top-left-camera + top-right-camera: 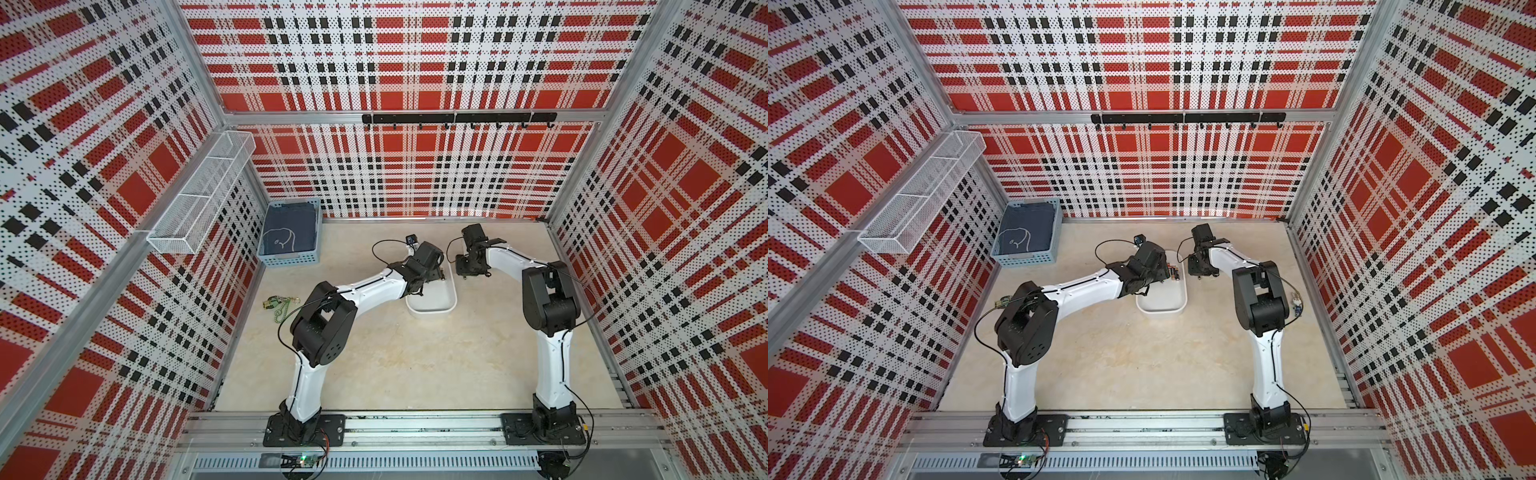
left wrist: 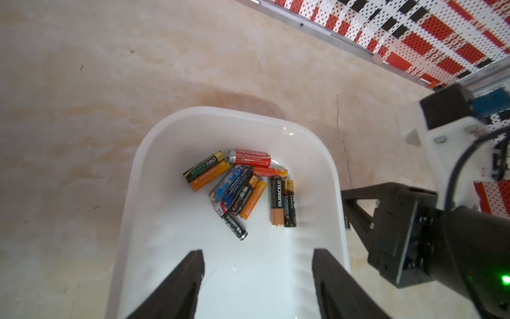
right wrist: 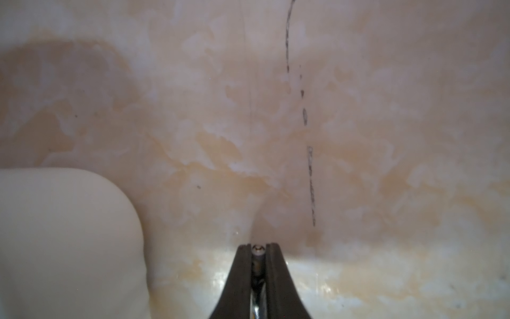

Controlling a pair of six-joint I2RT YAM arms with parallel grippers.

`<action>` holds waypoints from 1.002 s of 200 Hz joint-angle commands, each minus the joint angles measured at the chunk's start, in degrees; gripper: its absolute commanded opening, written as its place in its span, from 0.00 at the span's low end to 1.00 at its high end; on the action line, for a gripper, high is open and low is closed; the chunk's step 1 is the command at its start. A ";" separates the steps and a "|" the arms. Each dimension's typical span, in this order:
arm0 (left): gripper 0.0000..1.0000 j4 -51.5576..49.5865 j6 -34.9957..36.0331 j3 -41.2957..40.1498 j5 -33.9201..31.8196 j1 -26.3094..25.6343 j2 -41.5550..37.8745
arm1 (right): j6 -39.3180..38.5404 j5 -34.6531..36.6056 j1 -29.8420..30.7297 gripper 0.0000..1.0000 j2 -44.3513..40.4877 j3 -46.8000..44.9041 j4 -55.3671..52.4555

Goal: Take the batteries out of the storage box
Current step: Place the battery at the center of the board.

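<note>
- Here, in both top views, the left gripper [image 1: 434,275] [image 1: 1156,274] is hanging over the storage box [image 1: 432,305] [image 1: 1163,305], which is lying directly beneath it. The wrist is covering the fingers, so I cannot tell from these views how they are standing.
- Also in both top views, the right gripper [image 1: 467,270] [image 1: 1200,270] is pointing down at the table [image 1: 395,365] [image 1: 1142,365] just beside the box's wall, outside the rim. In a top view a few batteries [image 1: 1173,273] are showing inside the box, between the two grippers and nearer the left one.
- In the left wrist view, the left gripper [image 2: 258,265] is holding its two dark fingers well apart over the box's white floor. The batteries [image 2: 240,190] are lying in a loose heap ahead of the fingertips and apart from them, in black-and-gold, orange, red and blue. The storage box [image 2: 132,179] is reaching back under the fingers. The right gripper [image 2: 348,212] is sitting just outside the box wall, level with the heap.
- In the right wrist view, the right gripper [image 3: 258,245] is pressing its fingers together on a single battery [image 3: 258,250], whose silver cap is showing between the tips. The box's rounded corner [image 3: 69,234] is lying beside the gripper, apart from the fingers, and the mottled table [image 3: 358,138] is spreading ahead.
</note>
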 commanded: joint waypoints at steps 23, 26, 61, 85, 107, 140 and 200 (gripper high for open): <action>0.66 -2.58 -0.83 3.28 2.13 -0.18 4.47 | 0.81 0.13 0.01 0.19 0.70 -0.22 0.86; 0.66 -2.54 -0.87 3.35 2.26 -0.13 4.72 | 0.87 0.23 0.04 0.22 0.48 -0.25 0.72; 0.64 -2.80 -0.63 4.83 3.24 0.79 7.10 | 0.64 0.57 0.09 0.39 -4.85 -2.13 0.62; 0.60 -4.02 -0.25 7.21 3.62 1.70 9.53 | 0.32 0.94 0.08 0.44 -10.69 -5.03 1.51; 0.55 -4.37 0.17 8.59 2.92 2.12 11.24 | -0.57 1.37 0.09 0.45 -18.39 -9.76 4.23; 0.47 -7.05 1.10 11.94 2.13 2.51 14.14 | -1.27 3.51 0.09 0.48 -30.89 -18.23 10.33; 0.44 -10.96 2.19 15.66 -0.53 1.46 17.59 | -1.63 9.66 0.09 0.52 -37.86 -23.56 13.26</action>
